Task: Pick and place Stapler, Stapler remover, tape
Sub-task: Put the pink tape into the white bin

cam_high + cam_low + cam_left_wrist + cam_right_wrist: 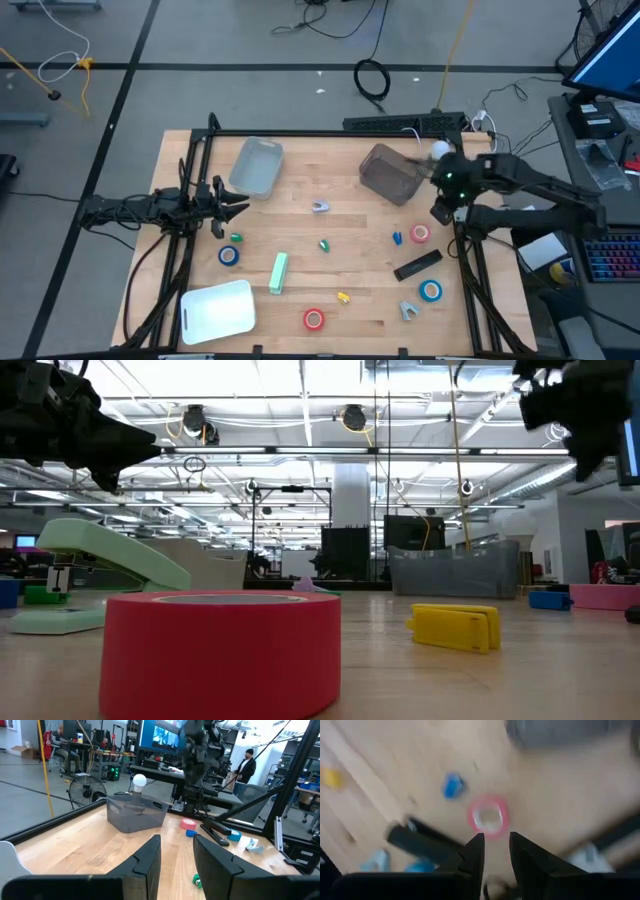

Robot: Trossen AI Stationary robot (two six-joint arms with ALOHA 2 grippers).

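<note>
Four rolls of tape on the wooden table (pixel 300 165), let's count them. Two red: one red roll (pixel 314 319) at the near edge, centre, and a second red roll (pixel 419 234) over on the right side. Two blue: one blue roll (pixel 229 255) on the left, another blue roll (pixel 431 291) near the right edge. All four lie flat, well apart from each other.

Staplers: two. A pale green stapler (pixel 278 273) left of centre and a black stapler (pixel 417 265) on the right, lying between the right-hand red and blue rolls. Staple removers show as small pieces; a light one (pixel 320 206) sits mid-table and another greyish one (pixel 408 311) beside the right blue roll. I count also a small yellow piece (pixel 344 297), two small green pieces (pixel 324 244) and one small blue piece (pixel 397 237).

Containers: a dark grey bin (pixel 388 173) at the far right, a light grey-blue tray (pixel 256 166) at the far left, and one white lid-like tray (pixel 218 309) at the near left corner.

The right gripper (pixel 492 851) hangs above the right-hand red roll, looking down on it, fingers parted by a narrow gap with nothing between them. The left gripper (pixel 176 851) hovers over the left table edge, jaws slightly apart too, empty.
</note>
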